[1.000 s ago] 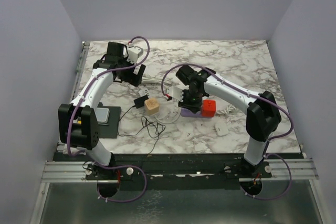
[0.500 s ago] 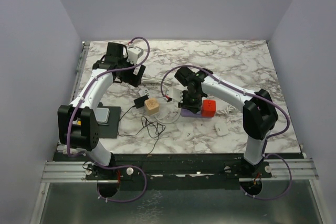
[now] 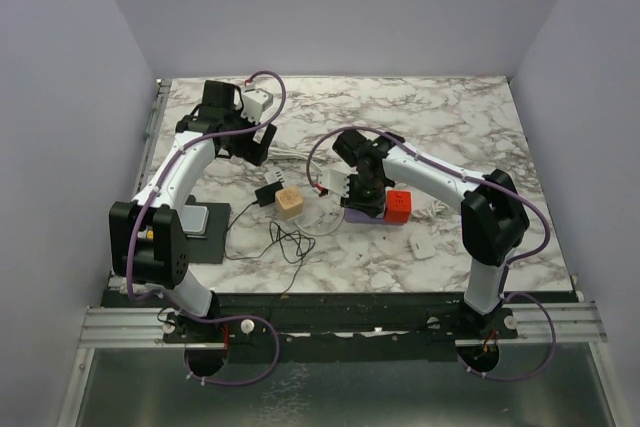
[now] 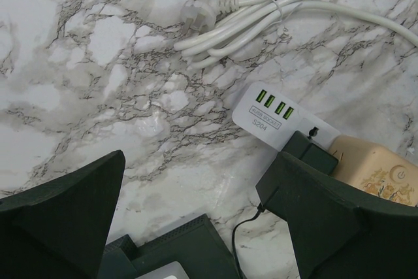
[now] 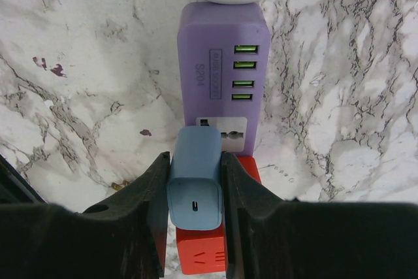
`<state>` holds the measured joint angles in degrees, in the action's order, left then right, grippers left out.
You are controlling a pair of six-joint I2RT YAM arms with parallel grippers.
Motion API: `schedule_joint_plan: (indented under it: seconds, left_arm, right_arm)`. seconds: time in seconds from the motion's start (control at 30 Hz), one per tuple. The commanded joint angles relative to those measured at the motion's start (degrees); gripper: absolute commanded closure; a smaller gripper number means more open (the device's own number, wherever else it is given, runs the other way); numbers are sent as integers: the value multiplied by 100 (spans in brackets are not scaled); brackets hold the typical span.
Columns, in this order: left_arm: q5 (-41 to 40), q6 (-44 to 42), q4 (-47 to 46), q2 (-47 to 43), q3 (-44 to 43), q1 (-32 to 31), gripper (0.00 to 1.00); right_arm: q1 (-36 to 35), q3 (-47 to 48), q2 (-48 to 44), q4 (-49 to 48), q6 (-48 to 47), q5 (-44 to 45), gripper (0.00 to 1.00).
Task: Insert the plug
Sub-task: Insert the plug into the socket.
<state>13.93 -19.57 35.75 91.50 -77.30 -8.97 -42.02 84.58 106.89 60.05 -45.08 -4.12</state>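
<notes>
My right gripper [image 5: 194, 161] is shut on a blue plug [image 5: 194, 184], finger pads on both its sides. The plug's front end sits over the white socket face [image 5: 232, 129] of a purple power strip [image 5: 222, 37]; I cannot tell whether its pins are in. A red adapter [image 5: 202, 253] sits on the strip just behind the plug. In the top view the right gripper [image 3: 362, 195] is over the purple strip [image 3: 352, 215] at mid-table. My left gripper [image 4: 196, 187] is open and empty above bare marble, at the back left in the top view [image 3: 250, 147].
A white power strip [image 4: 271, 109] holds a black adapter [image 4: 313, 155] and a beige adapter [image 4: 372, 168]. A coiled white cable [image 4: 261, 4] lies beyond it. A thin black wire [image 3: 285, 242], a small white piece [image 3: 422, 247] and a black pad [image 3: 195, 219] lie near the front.
My right gripper has shifted slightly left and down over the purple strip with the blue plug in it. The left arm has not moved.
</notes>
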Motion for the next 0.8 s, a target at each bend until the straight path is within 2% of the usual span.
schedule_joint_plan:
  seconds: [0.0,0.5,0.77]
  left_arm:
    - [-106,-65,-14,-197,73,-1,1]
    - [-150,-53,-12,-275,49,1,1]
    - [-227,-108,17,-305,22,-4,1]
  right_arm:
    - [-41,-100,47,-75,-34,159,99]
    - [36,-478,-59,-406,-82,104,99]
    - [237,-1002,-400,-952,-21,-185,100]
